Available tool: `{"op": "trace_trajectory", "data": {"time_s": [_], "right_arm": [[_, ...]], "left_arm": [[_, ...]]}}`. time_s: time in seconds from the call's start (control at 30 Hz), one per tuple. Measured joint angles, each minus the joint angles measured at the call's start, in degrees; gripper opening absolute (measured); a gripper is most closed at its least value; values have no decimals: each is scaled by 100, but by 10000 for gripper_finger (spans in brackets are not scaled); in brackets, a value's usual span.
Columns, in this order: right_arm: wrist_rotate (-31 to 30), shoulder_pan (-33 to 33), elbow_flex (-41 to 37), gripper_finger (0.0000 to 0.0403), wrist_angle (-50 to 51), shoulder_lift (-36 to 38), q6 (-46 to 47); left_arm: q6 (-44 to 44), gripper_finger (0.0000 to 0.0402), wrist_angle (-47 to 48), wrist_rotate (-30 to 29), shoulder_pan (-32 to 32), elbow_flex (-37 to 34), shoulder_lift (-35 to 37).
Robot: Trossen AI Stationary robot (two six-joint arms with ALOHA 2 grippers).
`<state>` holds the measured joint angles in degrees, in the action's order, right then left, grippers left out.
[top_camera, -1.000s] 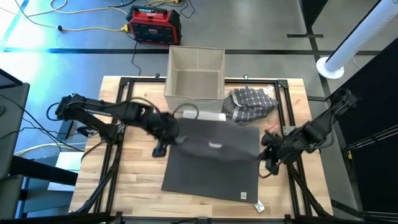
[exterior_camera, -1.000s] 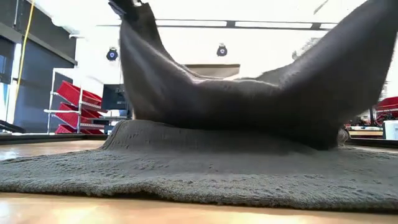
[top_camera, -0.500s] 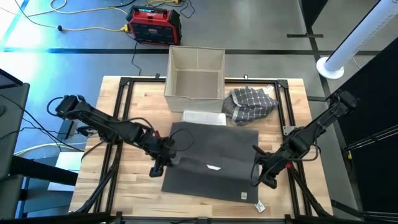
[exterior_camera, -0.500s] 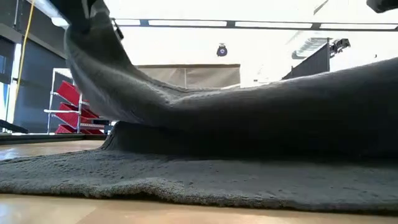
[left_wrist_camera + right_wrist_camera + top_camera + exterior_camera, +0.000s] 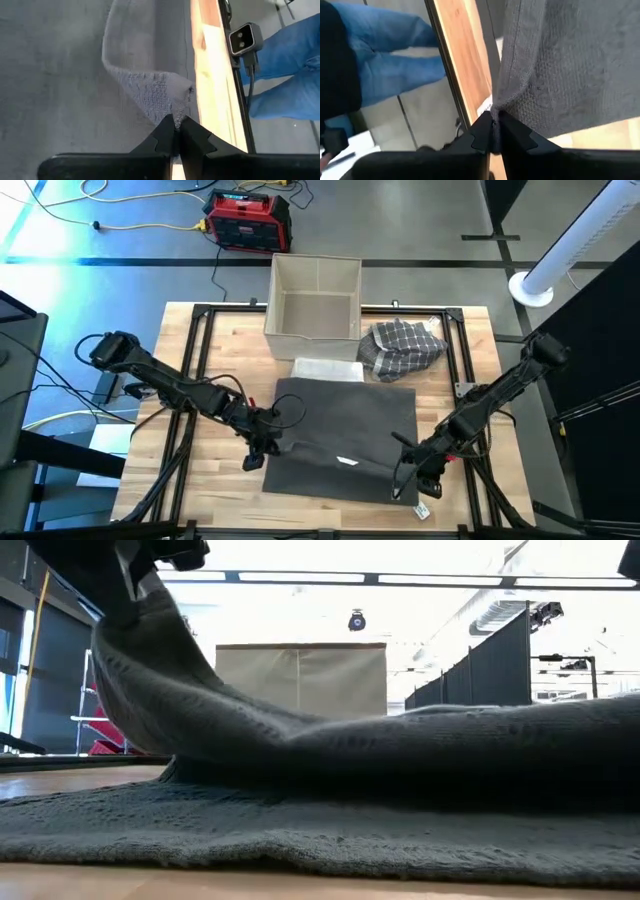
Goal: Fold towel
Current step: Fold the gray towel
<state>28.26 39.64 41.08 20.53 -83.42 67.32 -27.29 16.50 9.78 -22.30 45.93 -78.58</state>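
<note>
Wrist views show the left claw [image 5: 175, 131] and right claw [image 5: 494, 131] each pinching a towel [image 5: 345, 430] corner; I'd lay both evenly onto the towel's near edge before letting go.

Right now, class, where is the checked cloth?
In the high view the checked cloth lies bunched on the table's far right, beside the beige box and just beyond the grey towel.

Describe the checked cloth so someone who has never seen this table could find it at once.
Start at the open beige box on the wooden table's far edge. Just right of it lies a crumpled checked cloth, patterned dark and white, unlike the plain grey towel spread flat nearby.
</note>
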Motion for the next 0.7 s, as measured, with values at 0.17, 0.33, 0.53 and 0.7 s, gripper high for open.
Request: {"op": "trace_trajectory", "data": {"time_s": [0.17, 0.33, 0.53, 0.7], "right_arm": [[152, 2, 0, 164, 34, 136, 293], [180, 2, 6, 167, 261, 521, 430], [-1753, -39, -41, 167, 754, 657, 641], [-4073, -56, -104, 167, 1078, 612, 860]], "left_arm": [[-333, 59, -7, 775, -29, -30, -366], [-775, 110, 52, 1209, -26, -30, -735], [-968, 148, 115, 1581, -10, -26, -581], [-901, 154, 430, 1735, 24, -24, -243]]}}
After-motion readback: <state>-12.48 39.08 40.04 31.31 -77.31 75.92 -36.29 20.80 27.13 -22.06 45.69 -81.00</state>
